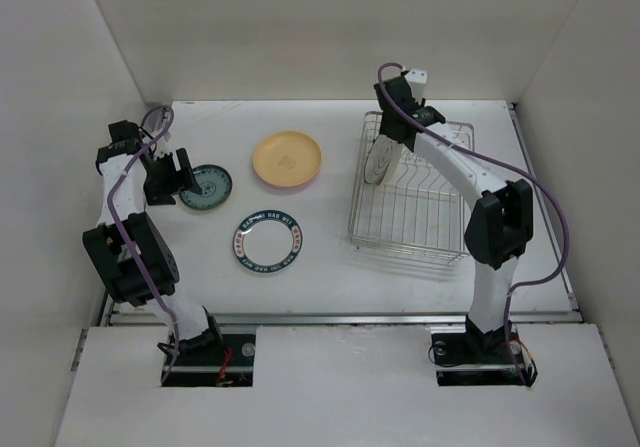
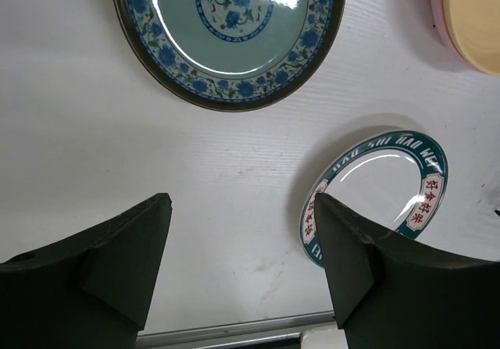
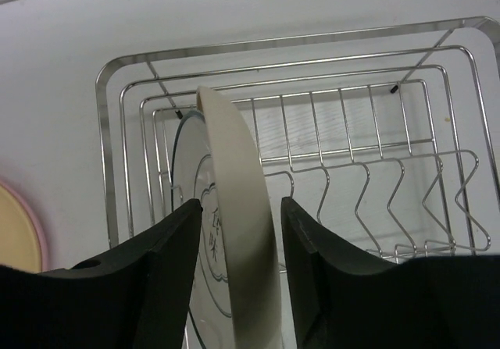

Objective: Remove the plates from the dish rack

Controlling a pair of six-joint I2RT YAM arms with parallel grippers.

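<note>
Cream round plate (image 3: 234,208) stands upright in the silver wire dish rack (image 3: 375,169) by the right edge of the desk (image 1: 330,297). My right jaws straddle its rim; clamping unconfirmed. Left jaws gape, empty. Risk: slipping grip knocks adjacent white plate (image 3: 191,240).

Two upright plates (image 3: 234,240) in rack (image 1: 410,213)

A white, finely ridged table (image 2: 94,146) lies beneath the left fingers (image 2: 125,247); a metal strip (image 2: 234,333) edges it, low between them; plain white walls (image 1: 330,27) stand beyond
</note>
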